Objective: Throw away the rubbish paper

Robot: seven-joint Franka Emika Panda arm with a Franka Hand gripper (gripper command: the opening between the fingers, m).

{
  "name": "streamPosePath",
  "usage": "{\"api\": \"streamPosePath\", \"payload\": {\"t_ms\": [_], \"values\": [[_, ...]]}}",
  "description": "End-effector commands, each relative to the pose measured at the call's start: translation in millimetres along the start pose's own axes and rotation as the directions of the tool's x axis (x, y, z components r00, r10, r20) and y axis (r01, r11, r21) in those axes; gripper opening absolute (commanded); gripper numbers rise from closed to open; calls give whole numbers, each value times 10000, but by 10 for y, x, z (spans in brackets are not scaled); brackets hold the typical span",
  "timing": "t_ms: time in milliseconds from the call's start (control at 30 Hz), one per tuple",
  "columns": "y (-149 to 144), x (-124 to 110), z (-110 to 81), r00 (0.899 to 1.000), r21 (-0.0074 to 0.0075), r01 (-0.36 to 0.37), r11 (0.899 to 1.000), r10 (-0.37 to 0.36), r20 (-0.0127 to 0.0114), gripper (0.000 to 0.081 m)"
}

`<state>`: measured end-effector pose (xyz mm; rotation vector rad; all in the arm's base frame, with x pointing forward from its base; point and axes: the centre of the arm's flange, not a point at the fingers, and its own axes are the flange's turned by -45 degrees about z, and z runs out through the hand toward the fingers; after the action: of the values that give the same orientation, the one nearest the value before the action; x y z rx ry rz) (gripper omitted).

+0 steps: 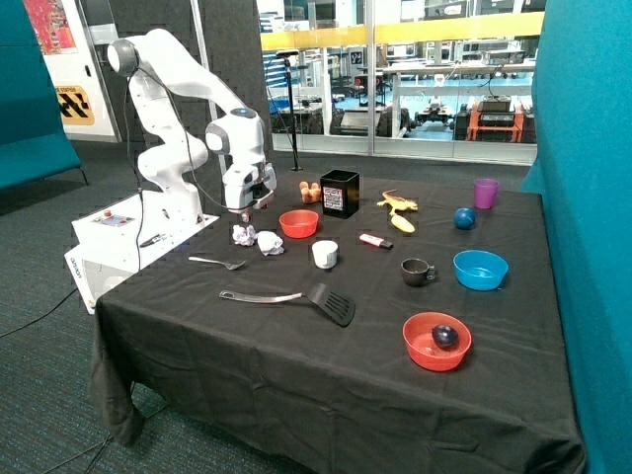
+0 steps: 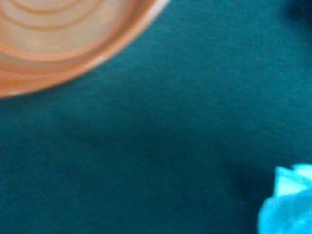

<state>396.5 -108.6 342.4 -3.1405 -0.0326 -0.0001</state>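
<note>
Hovering low over the desk [image 1: 296,385], the pincer [image 1: 248,209] hangs just above the two balls of rubbish paper, on the side of them that faces the small red bowl [image 1: 298,223]. Whether it is spread or pressed together I cannot tell; its tips are too small in the outside view and absent from the wrist view.

Both balls rest on the black cloth and nothing has been lifted yet. One paper ball [image 1: 243,234] sits almost straight under the pincer, a little toward the robot's base. The other paper ball [image 1: 270,243] lies just beside the first, on its red-bowl side and slightly nearer the metal fork [image 1: 217,263]. They look close to touching, though a thin gap cannot be ruled out.

In the wrist view, the rim of the red bowl [image 2: 58,44] fills one corner and a crumpled edge of paper [image 2: 287,204] shows in the opposite corner, with bare cloth between. So the camera points at the cloth between bowl and paper, and my judgement is that the pincer must shift away from the bowl before descending. The paper has no clear long axis.
</note>
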Motion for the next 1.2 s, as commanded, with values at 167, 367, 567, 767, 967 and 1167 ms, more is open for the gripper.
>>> {"api": "streamPosePath", "payload": {"t_ms": [167, 367, 567, 767, 967, 1167], "values": [[352, -172, -38, 9996, -9, -294, 9996, 294, 0, 775], [402, -268, -69, 9992, -9, -390, 9992, 390, 0, 772], [487, -343, -95, 9990, -9, -446, 9990, 446, 0, 777], [516, -314, 6, 9986, -9, -527, 9986, 527, 0, 756], [513, -276, 163, 9973, -9, -732, 9973, 732, 0, 759], [472, -254, 292, 9973, -9, -739, 9973, 739, 0, 758]]}}
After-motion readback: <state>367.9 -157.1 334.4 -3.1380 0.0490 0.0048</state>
